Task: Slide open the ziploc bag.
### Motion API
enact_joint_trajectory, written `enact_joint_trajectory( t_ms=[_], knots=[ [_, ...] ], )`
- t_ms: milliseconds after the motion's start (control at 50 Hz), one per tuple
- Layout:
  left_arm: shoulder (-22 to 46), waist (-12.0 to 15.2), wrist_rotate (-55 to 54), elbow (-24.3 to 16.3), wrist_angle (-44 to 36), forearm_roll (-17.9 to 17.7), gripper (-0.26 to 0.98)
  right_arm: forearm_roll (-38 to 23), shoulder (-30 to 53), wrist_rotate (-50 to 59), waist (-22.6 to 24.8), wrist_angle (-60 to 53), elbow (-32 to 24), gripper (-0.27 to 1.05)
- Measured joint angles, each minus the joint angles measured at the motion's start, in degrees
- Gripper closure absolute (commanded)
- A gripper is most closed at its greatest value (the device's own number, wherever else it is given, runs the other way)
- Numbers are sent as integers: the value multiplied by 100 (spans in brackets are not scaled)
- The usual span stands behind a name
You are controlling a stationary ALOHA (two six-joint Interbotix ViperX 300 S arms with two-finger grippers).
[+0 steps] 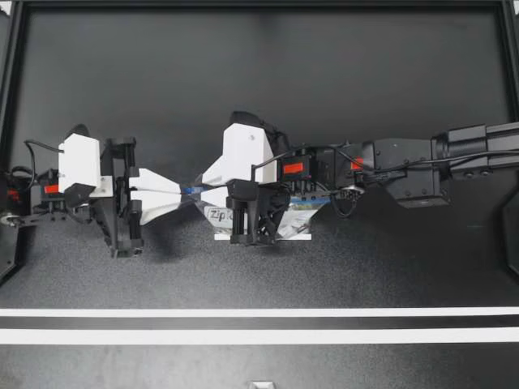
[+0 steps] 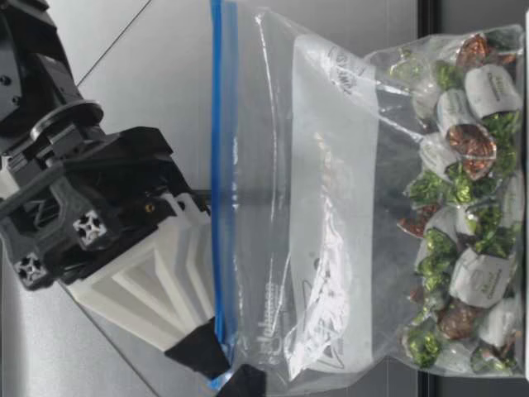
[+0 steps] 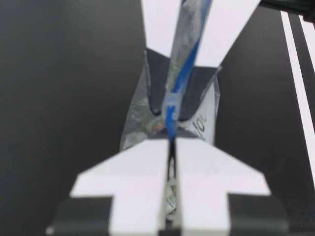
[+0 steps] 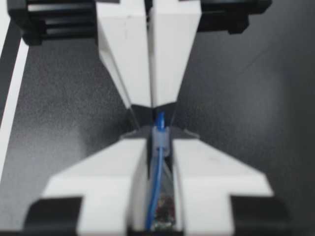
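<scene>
A clear zip bag (image 1: 298, 217) of wrapped candies (image 2: 463, 248) stands upright under my right gripper, its blue zip strip (image 2: 219, 165) on top. My left gripper (image 1: 182, 193) is shut on the bag's end corner (image 3: 171, 129). My right gripper (image 1: 203, 189) reaches over the bag from the right and is closing on the slider (image 4: 160, 135) at that same end. The two grippers meet almost tip to tip. In the low view a gripper's white fingers (image 2: 157, 289) come down onto the zip strip near the bag's end.
The table is a black mat (image 1: 259, 81) inside a dark frame. Two white tape stripes (image 1: 259, 324) run along its front. My right arm (image 1: 405, 166) stretches across the middle from the right edge.
</scene>
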Motion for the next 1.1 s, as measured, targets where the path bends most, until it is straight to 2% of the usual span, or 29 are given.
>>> enact_joint_trajectory(
  t_ms=[100,540,1100],
  knots=[
    [0,-9,-35,0,9,0,93,0,-18,-18,0,360,-97,90],
    [0,-9,0,-18,0,-18,93,-35,-255,-624,44,2320,-562,91],
    [0,-9,9,26,0,-53,93,-35,-861,-1090,44,4219,-422,91]
  ],
)
